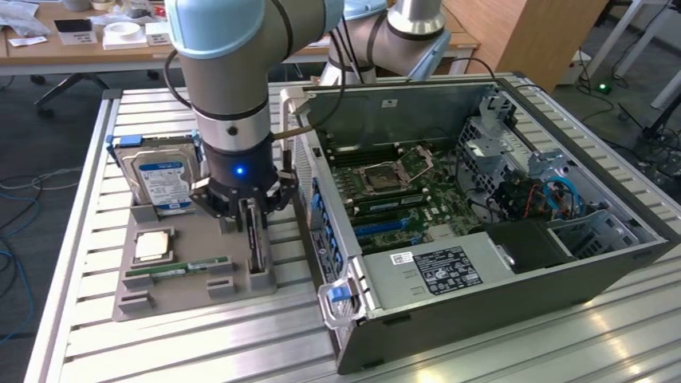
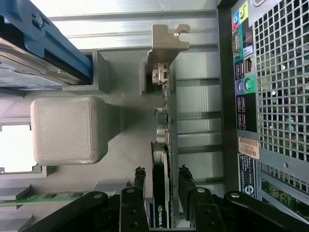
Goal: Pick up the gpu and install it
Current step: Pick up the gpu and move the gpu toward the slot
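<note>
1. The counter (image 1: 159, 351) carries an open computer case (image 1: 447, 319) and, just beside it, a grey holder (image 1: 171, 299).
2. The case wall is near; I judge that a card lifted crookedly can knock against it.
3. The holder keeps the gpu (image 2: 166, 121) upright on its edge in a slot; a tilted pull may jam it there.
4. The claw (image 2: 162, 175) stands part open, one finger on each side of the gpu with small gaps, holding nothing. An off-centre closing may push the card sideways.
5. The gpu is thin, with a black face and a greenish board.
6. Its silver bracket (image 2: 161, 43) sits at the end away from the claw.
</note>
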